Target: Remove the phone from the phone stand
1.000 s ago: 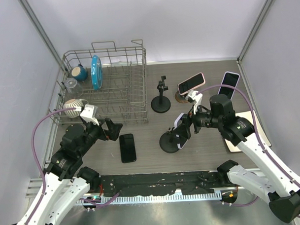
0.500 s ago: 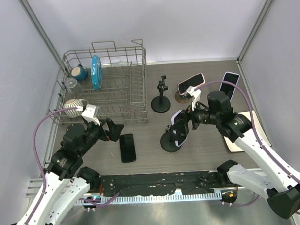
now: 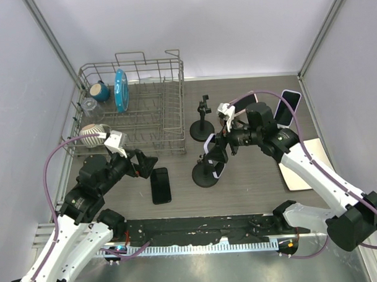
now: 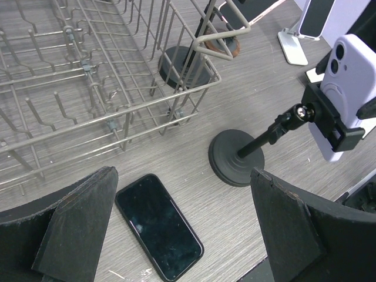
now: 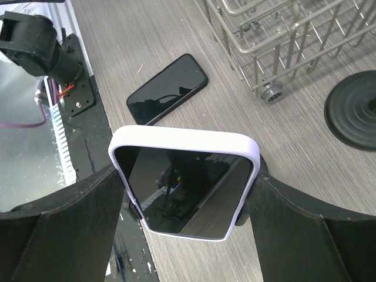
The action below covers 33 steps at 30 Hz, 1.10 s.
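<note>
A lavender-cased phone point(image 3: 212, 154) sits in the clamp of a black phone stand point(image 3: 205, 175) at mid-table. My right gripper point(image 3: 217, 151) is shut on the phone's two long edges; in the right wrist view the phone point(image 5: 185, 188) fills the gap between my fingers point(image 5: 64, 229). The left wrist view shows the phone's back point(image 4: 352, 82) still in the clamp, above the stand's round base point(image 4: 238, 157). My left gripper point(image 3: 146, 162) is open and empty, hovering over a black phone point(image 3: 160, 185) that lies flat on the table.
A wire dish rack point(image 3: 132, 112) with a blue plate point(image 3: 120, 89) stands at the back left. An empty black stand point(image 3: 202, 125) is behind the held one. Another phone on a white stand point(image 3: 288, 106) and a tan board point(image 3: 301, 168) are at the right.
My right gripper has moved left and back with the lavender phone, and the stand has shifted left along with it. The left arm has barely moved.
</note>
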Each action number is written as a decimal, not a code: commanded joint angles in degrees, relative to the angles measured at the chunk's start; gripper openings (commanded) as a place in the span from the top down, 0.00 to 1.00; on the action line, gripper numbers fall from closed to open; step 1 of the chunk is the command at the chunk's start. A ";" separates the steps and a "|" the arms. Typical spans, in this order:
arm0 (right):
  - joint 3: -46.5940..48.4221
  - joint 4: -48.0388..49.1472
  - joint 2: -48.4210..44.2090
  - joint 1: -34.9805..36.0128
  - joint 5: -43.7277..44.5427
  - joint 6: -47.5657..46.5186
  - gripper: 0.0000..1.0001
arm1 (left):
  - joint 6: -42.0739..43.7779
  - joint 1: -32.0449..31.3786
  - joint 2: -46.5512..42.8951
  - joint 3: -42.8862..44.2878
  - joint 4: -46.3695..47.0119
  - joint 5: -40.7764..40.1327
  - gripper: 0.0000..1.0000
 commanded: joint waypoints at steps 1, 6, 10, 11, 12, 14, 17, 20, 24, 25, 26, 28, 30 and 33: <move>6.84 0.61 1.95 0.50 -4.66 -6.01 0.42 | 0.11 0.26 0.40 0.13 2.92 2.32 0.00; 6.23 -2.30 0.81 0.67 0.44 -7.24 0.15 | 0.11 0.26 0.57 0.13 3.01 2.67 0.00; 5.79 -3.44 -1.30 0.67 2.63 -6.63 0.08 | 0.11 0.26 0.75 0.22 3.10 3.11 0.00; 5.70 -3.53 -1.56 0.67 2.99 -6.37 0.07 | 0.11 0.26 0.75 0.22 3.01 3.37 0.00; 5.79 -3.71 -1.83 0.67 3.51 -5.93 0.07 | 0.02 0.26 0.93 0.22 3.10 3.38 0.00; 6.05 -3.88 -1.92 0.67 3.69 -5.66 0.07 | 0.02 0.26 1.10 0.22 3.10 3.46 0.00; 7.36 -5.63 -1.65 0.67 5.09 -4.44 0.07 | 0.11 0.26 1.02 0.22 3.10 3.64 0.00; 9.55 -7.65 -2.35 0.76 9.31 -1.71 0.07 | 0.11 0.26 1.02 0.22 3.10 3.64 0.00; 12.99 -11.70 -4.72 1.72 14.32 2.50 0.07 | 0.02 0.26 1.36 0.31 3.10 3.82 0.00; 13.43 -12.05 -5.51 2.25 15.81 4.51 0.07 | 0.02 0.26 1.45 0.31 3.19 3.90 0.00; 14.22 -12.32 -6.91 2.52 17.21 6.10 0.07 | 0.02 0.26 1.54 0.31 3.19 3.90 0.00; 15.36 -12.93 -8.06 4.18 23.42 8.48 0.07 | 0.11 0.26 1.63 0.31 3.19 3.90 0.00; 17.38 -14.60 -7.98 6.20 28.71 11.56 0.08 | 0.02 0.17 1.89 0.31 3.10 3.90 0.00; 19.67 -16.80 -6.15 13.13 42.59 15.69 0.09 | 0.02 0.26 2.07 0.31 3.10 3.73 0.00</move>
